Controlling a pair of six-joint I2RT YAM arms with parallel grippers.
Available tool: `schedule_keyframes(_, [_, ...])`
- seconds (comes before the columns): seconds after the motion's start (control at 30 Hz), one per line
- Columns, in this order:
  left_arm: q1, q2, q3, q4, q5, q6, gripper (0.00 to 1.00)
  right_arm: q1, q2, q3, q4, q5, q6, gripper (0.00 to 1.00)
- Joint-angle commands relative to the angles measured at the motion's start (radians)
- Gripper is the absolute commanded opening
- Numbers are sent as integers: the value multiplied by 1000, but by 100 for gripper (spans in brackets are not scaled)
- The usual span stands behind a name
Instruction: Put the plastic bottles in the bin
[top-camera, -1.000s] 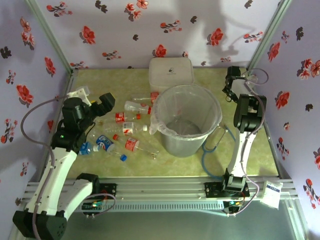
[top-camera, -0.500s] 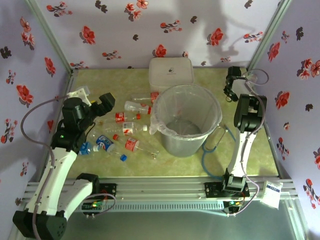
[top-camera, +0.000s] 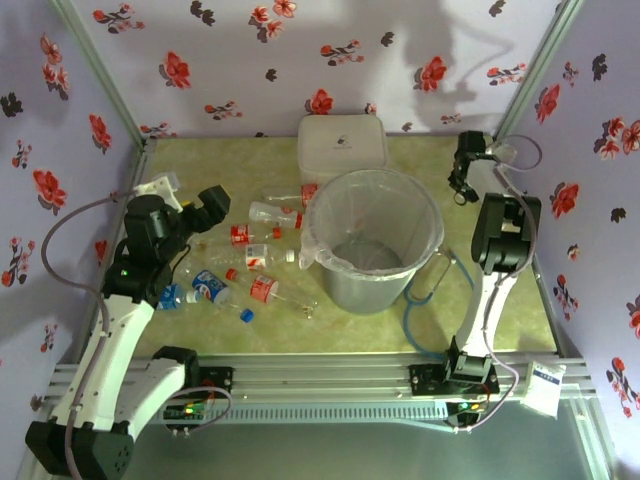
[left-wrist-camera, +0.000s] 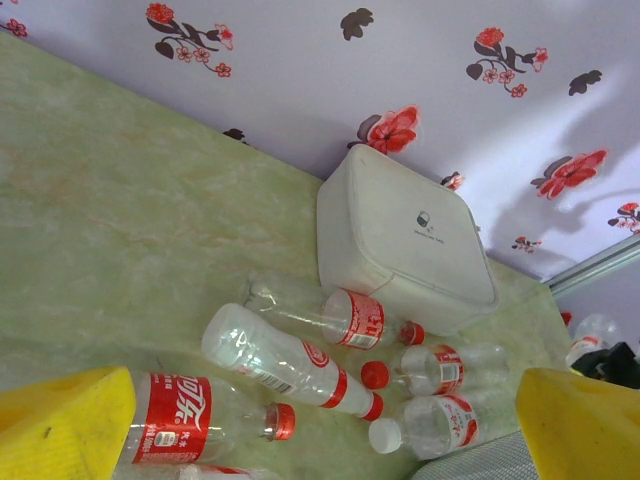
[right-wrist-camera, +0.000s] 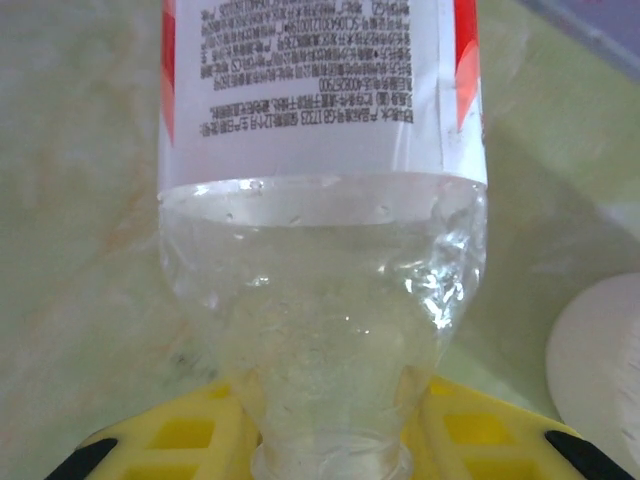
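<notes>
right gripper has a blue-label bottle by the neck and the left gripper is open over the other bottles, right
Not quite. The bottle in the right gripper has a red-and-white label, not blue, as the right wrist view shows. It is held by the neck, and the left gripper is open over the other bottles.

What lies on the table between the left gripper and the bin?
Several plastic bottles lie on their sides between the open left gripper and the bin. The top external view shows this stretch.
</notes>
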Motion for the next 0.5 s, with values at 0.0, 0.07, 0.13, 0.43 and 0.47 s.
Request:
schedule_keyframes(0.0, [-6, 6, 0, 12, -1, 10, 98, 35, -165, -19, -8, -5, -54, 23])
schedule_keyframes(0.07, [-6, 9, 0, 20, 9, 4, 98, 51, -239, -33, -32, -17, -75, 22])
schedule_keyframes(0.13, [-6, 10, 2, 30, 34, -7, 98, 78, -335, -48, -56, -28, -101, 22])
schedule_keyframes(0.43, [-78, 25, 47, 71, 164, -70, 96, 207, -697, -46, -228, -122, -157, 21])
schedule_keyframes(0.47, [-104, 26, 54, 73, 169, -70, 96, 228, -732, -47, -248, -135, -157, 21])
